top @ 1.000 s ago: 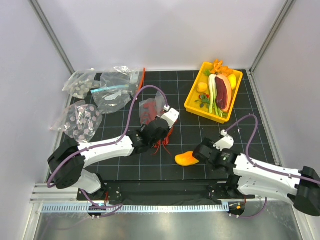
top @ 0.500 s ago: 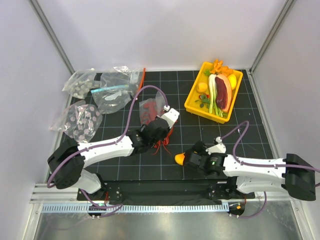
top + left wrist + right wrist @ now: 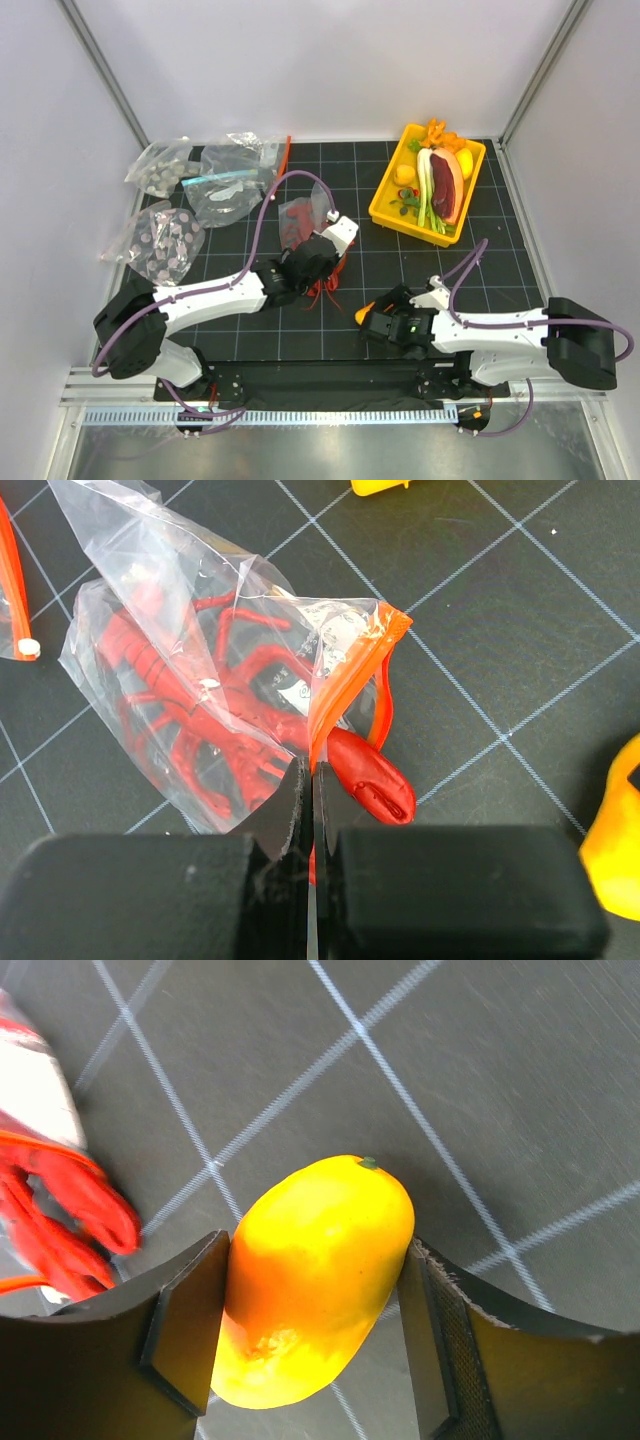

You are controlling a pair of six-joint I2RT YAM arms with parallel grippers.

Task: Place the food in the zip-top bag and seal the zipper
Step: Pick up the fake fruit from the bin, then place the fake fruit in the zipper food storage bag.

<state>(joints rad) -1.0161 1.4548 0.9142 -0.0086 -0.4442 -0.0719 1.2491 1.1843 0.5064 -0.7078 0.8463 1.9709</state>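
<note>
1. Lobster [image 3: 200, 720] — glossy red.
2. Bag [image 3: 130, 570]: clear; strip [image 3: 345, 680] along its mouth orange-red.
3. Fruit [image 3: 310, 1270] — yellow shading to orange, tiny green tip.
4. Mat [image 3: 520, 610]: black, thin white grid lines.
5. Tray [image 3: 405, 228]: bright yellow.
6. Cables [image 3: 262, 222]: purple.

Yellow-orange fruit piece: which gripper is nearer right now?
Right. The right gripper has a finger on each side of the fruit piece; the left gripper is off to its left, pinching the zipper of the zip-top bag.
</note>
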